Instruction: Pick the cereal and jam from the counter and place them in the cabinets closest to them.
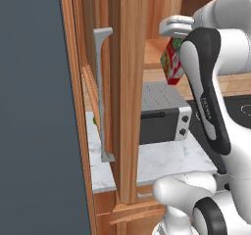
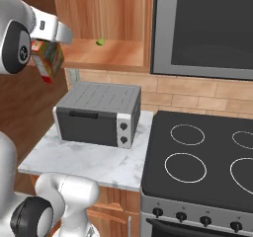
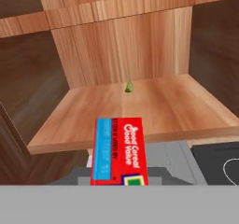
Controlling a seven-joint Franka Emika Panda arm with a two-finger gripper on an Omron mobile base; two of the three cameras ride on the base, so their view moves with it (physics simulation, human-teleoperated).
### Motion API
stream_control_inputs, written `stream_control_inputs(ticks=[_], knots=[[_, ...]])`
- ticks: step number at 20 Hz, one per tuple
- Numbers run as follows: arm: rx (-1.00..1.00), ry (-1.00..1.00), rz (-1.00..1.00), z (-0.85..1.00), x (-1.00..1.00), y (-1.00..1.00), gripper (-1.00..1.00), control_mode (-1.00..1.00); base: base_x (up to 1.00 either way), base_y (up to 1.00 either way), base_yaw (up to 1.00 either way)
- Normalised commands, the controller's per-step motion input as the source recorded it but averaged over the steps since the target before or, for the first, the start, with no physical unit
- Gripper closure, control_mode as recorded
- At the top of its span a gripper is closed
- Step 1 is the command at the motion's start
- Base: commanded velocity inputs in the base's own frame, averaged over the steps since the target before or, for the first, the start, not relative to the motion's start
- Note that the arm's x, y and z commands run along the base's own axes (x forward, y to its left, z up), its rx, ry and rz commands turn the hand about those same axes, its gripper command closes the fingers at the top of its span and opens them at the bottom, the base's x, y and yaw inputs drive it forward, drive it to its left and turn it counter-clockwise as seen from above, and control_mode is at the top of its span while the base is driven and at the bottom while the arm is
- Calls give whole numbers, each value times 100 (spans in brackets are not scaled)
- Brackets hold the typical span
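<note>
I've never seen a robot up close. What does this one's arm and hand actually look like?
The arm is built of rounded glossy white segments with black bands and caps at the joints. One long black panel carries small pale lettering. The gripper is a pale grey, boxy piece with a few small dark marks. No loose cables show.

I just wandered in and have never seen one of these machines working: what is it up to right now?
The white robot arm is holding the cereal, a small red box, in its gripper, tilted and up in the air above the toaster oven on the counter. It is in front of the open cabinets, level with the lower shelf, so the box looks about to go in there but is not yet on the shelf. A small green thing sits at the back of that shelf.
</note>
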Motion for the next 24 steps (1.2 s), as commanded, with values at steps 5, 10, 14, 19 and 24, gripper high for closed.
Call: stream_control_inputs(ticks=[5, 10, 14, 19, 24], knots=[[0, -7, 0, 4, 0, 1, 100, -100, 0, 0, 0], [0, 0, 0, 5, 14, 3, 100, -100, 0, 0, 0], [-3, 2, 0, 1, 22, 2, 100, -100, 0, 0, 0], [-2, 6, 0, 14, 27, 0, 100, -100, 0, 0, 0], [-5, 9, 0, 10, 26, 1, 100, -100, 0, 0, 0]])
